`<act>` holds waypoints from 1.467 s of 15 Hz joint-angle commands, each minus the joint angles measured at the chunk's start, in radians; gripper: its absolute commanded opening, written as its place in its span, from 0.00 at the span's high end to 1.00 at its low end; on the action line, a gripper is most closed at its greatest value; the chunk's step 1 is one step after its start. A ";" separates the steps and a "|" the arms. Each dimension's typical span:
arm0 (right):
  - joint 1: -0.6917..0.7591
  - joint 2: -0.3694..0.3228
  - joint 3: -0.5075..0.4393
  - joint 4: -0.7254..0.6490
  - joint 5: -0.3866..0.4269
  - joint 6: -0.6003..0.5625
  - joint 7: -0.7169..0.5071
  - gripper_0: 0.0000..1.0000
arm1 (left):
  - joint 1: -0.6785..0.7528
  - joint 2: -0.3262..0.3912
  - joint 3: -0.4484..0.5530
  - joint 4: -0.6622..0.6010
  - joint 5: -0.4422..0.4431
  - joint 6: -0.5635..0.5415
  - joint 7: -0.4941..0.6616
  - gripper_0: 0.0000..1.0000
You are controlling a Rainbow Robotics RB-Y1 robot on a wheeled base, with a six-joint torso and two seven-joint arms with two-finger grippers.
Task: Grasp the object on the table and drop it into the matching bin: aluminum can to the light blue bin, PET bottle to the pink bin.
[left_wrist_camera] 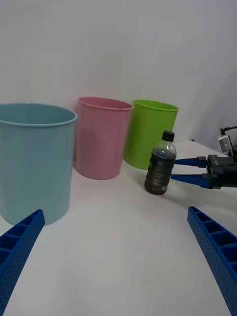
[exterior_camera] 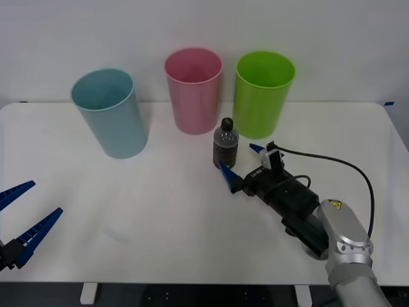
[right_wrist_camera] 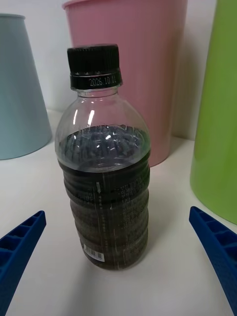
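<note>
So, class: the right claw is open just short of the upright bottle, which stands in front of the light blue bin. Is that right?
Not quite. The right claw is open just short of the upright bottle, but the bottle stands in front of the pink bin and the lime green bin, near the gap between them. The light blue bin sits well off to the robot's left. The front view shows this.

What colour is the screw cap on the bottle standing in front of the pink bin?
Black; the PET bottle's cap shows best in the right wrist view.
</note>
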 commanded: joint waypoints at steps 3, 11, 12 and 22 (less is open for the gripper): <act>-0.102 0.025 -0.006 0.123 0.000 0.043 0.022 0.00 | 0.000 0.000 0.000 0.000 0.000 0.000 0.000 0.00; -0.187 0.045 -0.004 0.221 -0.002 0.098 0.055 0.00 | 0.000 0.000 0.000 0.000 0.000 0.000 0.000 0.00; -0.187 0.045 -0.004 0.221 -0.002 0.098 0.058 0.00 | 0.000 0.000 0.000 0.000 0.000 0.000 0.000 0.00; -0.187 0.045 0.002 0.219 -0.020 0.097 0.067 1.00 | 0.000 0.000 0.000 0.000 0.000 0.000 0.000 0.00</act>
